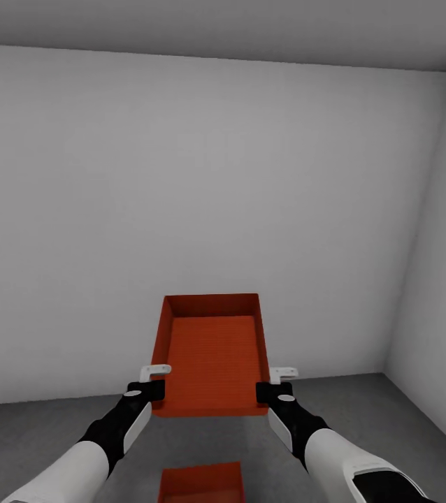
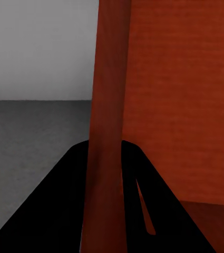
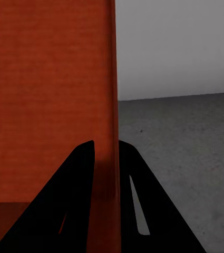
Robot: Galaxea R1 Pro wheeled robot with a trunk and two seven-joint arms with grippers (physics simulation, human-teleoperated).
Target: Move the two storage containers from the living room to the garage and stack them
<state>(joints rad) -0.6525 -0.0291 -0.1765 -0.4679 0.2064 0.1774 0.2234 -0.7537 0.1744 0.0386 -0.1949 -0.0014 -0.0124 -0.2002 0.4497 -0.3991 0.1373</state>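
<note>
Left gripper (image 1: 154, 381) and right gripper (image 1: 275, 383) each clamp a side wall of the raised storage container (image 1: 212, 360), one finger inside and one outside, at 9 and 3 o'clock of the bin. Second storage container (image 1: 202, 483) rests on the grey floor (image 1: 34, 433) directly below, at 6 o'clock. White wall (image 1: 181, 195) stands behind at 12 o'clock.

Orange-red lidless storage container (image 1: 212, 356) held aloft in bare white-walled garage, open top tilted toward camera, side walls pinched by left gripper (image 1: 154, 388) and right gripper (image 1: 273, 390). Second identical container (image 1: 200, 483) sits below on dark-grey concrete floor (image 1: 34, 440), partly cropped.
</note>
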